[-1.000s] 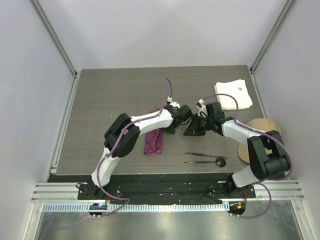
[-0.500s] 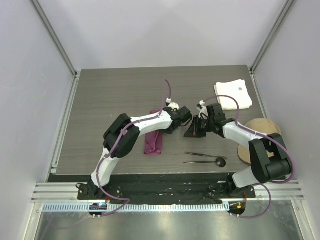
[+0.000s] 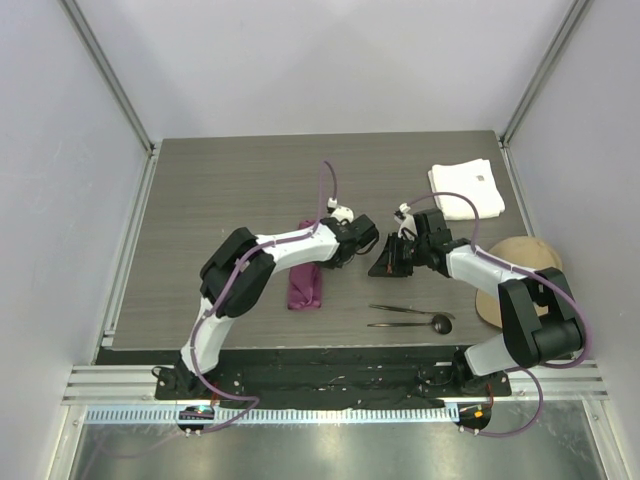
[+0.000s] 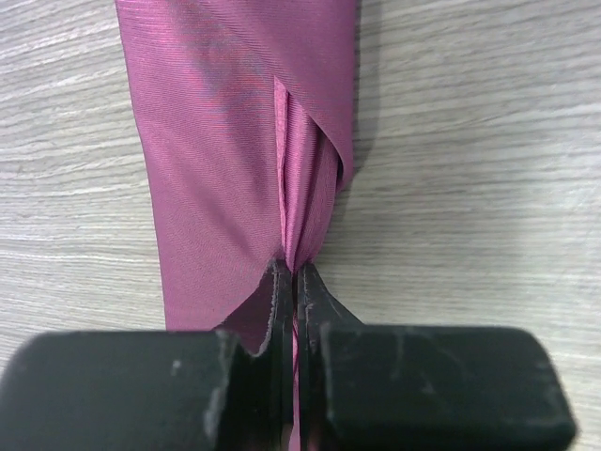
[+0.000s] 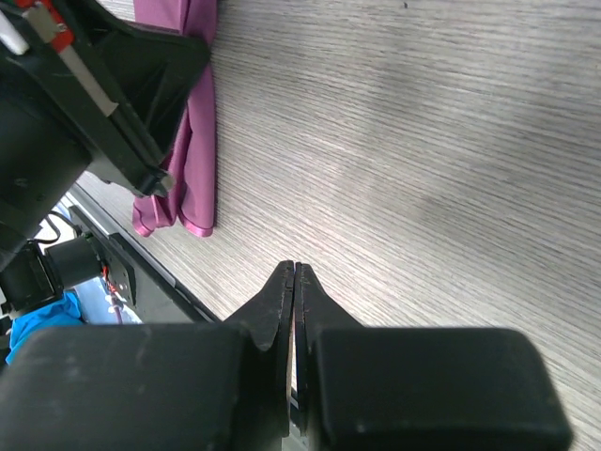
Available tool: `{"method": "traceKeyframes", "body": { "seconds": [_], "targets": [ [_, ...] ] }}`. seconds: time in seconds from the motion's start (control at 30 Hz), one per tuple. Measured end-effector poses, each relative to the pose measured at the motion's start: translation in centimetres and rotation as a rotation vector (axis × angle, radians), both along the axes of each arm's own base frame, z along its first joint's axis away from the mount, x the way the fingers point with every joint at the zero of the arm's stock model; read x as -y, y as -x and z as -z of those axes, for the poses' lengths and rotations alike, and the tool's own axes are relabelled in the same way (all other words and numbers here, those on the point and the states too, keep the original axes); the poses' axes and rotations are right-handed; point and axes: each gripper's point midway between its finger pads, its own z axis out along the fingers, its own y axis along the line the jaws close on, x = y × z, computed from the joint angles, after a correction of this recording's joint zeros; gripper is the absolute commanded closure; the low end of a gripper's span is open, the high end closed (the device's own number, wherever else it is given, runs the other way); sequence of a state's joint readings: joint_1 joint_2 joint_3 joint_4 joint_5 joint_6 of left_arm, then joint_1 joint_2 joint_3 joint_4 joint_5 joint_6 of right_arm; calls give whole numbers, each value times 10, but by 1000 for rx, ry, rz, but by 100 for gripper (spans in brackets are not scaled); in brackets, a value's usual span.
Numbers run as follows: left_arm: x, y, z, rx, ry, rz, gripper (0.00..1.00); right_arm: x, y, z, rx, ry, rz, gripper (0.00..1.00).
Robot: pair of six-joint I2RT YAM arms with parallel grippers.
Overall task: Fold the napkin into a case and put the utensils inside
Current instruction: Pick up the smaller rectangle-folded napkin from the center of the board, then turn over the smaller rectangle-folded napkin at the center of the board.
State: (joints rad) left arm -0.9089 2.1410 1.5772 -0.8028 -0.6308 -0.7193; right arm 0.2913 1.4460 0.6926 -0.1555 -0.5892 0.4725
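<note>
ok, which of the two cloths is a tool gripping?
The magenta napkin, folded narrow mid-table; the left tool is shut on its long edge. The white cloth lies at the far right, nothing touching it.

Free tabletop [image 3: 220, 190] far-left; utensils [image 3: 405, 323] near-right, white cloth [image 3: 466, 190] far-right, napkin [image 3: 305, 290] centre.

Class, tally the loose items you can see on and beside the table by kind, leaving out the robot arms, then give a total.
Cloths: 2, the magenta napkin and the white cloth
Utensils: 2, the spoon and the thin dark piece
Tan round object at the right edge: 1
Total: 5
</note>
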Motion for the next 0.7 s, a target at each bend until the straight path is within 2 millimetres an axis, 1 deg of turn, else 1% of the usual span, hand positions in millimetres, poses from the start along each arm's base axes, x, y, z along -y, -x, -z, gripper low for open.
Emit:
{"method": "traceKeyframes", "body": {
  "seconds": [0.13, 0.23, 0.3, 0.43, 0.47, 0.53, 0.6, 0.63, 0.7],
  "targets": [
    [-4, 6, -5, -13, 16, 7, 100, 0, 0, 0, 0, 0, -1, 95],
    [0, 10, -19, -30, 84, 20, 100, 0, 0, 0, 2, 1, -3, 96],
    [7, 11, -36, -30, 177, 31, 100, 0, 0, 0, 2, 1, -3, 96],
    [16, 8, -86, -10, 456, 43, 100, 0, 0, -1, 3, 3, -5, 96],
    [17, 7, -92, -9, 493, 43, 100, 0, -1, -2, 6, 3, -6, 96],
    [18, 0, -104, -7, 638, 42, 100, 0, -3, -5, 10, 5, -8, 96],
    [17, -6, -103, -34, 775, 28, 100, -1, -8, -11, 25, 3, -11, 96],
    [17, -9, -97, -49, 836, 19, 100, -2, -10, -14, 35, 2, -13, 96],
    [13, -13, -80, -94, 930, -5, 100, -3, -16, -20, 53, 1, -14, 96]
  ]
}}
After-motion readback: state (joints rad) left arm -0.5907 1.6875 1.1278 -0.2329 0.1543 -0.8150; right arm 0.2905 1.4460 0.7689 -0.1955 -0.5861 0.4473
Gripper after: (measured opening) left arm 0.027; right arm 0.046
